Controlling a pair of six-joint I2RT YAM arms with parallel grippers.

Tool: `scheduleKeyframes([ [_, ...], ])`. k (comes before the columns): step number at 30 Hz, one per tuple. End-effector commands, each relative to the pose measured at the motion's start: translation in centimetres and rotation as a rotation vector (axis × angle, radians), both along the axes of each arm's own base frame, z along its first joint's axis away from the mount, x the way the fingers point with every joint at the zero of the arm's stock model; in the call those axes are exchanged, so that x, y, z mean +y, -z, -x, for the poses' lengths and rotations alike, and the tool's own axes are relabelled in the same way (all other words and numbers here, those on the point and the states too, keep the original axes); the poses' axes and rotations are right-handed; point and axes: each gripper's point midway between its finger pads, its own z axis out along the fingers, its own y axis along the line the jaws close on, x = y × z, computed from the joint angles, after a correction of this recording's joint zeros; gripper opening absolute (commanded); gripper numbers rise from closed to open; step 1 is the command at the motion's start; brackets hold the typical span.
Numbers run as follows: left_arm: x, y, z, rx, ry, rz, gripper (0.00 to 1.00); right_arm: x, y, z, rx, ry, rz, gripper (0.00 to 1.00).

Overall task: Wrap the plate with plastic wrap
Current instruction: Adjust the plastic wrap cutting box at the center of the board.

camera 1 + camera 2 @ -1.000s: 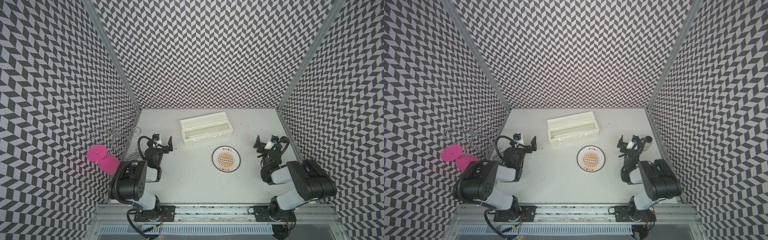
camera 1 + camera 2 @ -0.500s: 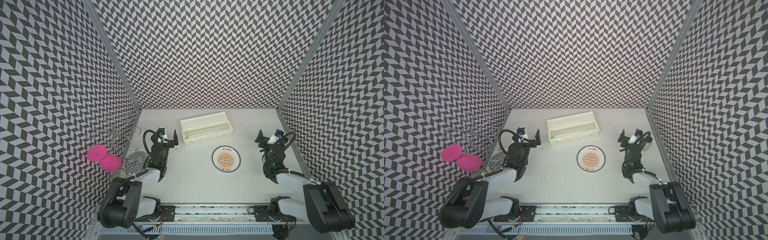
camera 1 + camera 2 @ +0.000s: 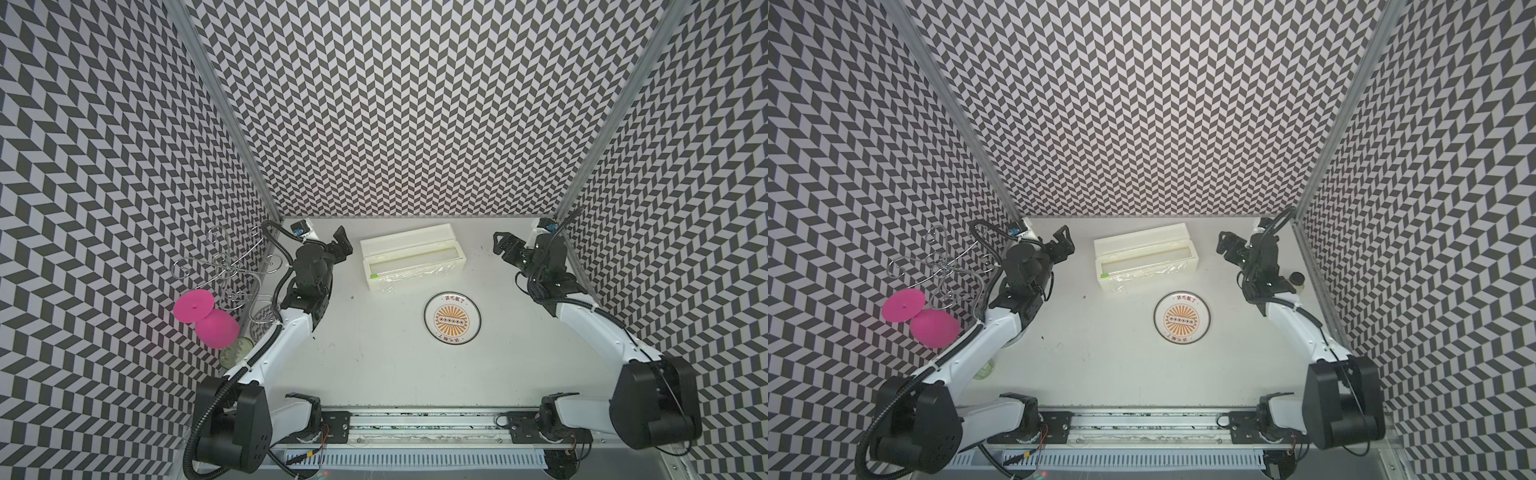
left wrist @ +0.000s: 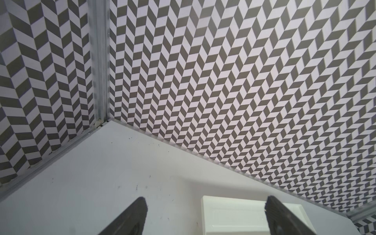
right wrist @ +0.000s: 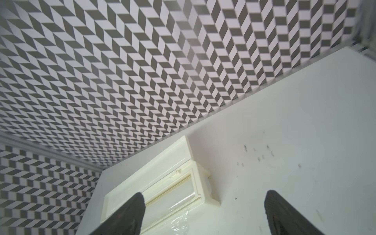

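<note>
in a top view the plate lies flat on the worktop, near the long front side of the box but not touching it, more toward the right end of the box. the box is open, and the plastic wrap shows as a crinkly loose edge over that front side. the left arm holds its jaws open just beside the left end of the box, and the right arm holds its jaws open near the right end; both are empty. in the left wrist view the two fingers stand wide apart, with only a corner of the box behind them. in the right wrist view the fingers are also spread, and the glossy plastic wrap comes out of the box close to them. i judge that the wrap is very light, soft and clingy, so it can fold on itself or tear. it is best pinched at the loose edge, near its two corners, one side for each arm. the box seems light and may slide when the wrap is pulled. the plate looks stiff, smooth and breakable, so it is better left where it lies.
</note>
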Motion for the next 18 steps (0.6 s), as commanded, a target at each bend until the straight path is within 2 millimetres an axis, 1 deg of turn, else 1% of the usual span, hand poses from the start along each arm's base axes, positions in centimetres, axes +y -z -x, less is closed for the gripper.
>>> scheduleKeyframes([
  [1,-0.6,2.0,-1.8,0.152,0.092,0.083,0.89,2.1,-0.3,-1.7,0.048,-0.105,-0.036,0.92],
  [3,-1.3,3.7,-3.5,0.244,0.174,0.168,0.88,3.2,0.5,-3.4,0.083,-0.159,-0.017,0.92],
  [4,-1.7,4.5,-4.0,0.275,0.197,0.179,0.89,3.6,1.0,-4.1,0.105,-0.173,0.006,0.93],
  [5,-2.2,5.5,-4.6,0.308,0.218,0.176,0.94,4.2,1.8,-4.9,0.134,-0.19,0.043,0.95],
  [7,-2.8,7.1,-5.2,0.345,0.23,0.175,0.99,4.8,3.5,-6.5,0.192,-0.208,0.099,0.97],
  [8,-3.2,8.0,-5.6,0.355,0.236,0.175,0.99,5.4,4.4,-7.3,0.211,-0.236,0.104,0.99],
  [11,-4.5,10.3,-7.2,0.382,0.289,0.203,0.99,7.3,6.5,-9.3,0.248,-0.307,0.077,1.0],
  [14,-5.7,12.4,-8.4,0.405,0.34,0.242,0.99,9.6,8.1,-10.8,0.273,-0.357,0.066,1.0],
  [18,-7.0,14.7,-9.2,0.419,0.387,0.281,0.99,12.3,10.3,-12.0,0.304,-0.416,0.058,1.0],
])
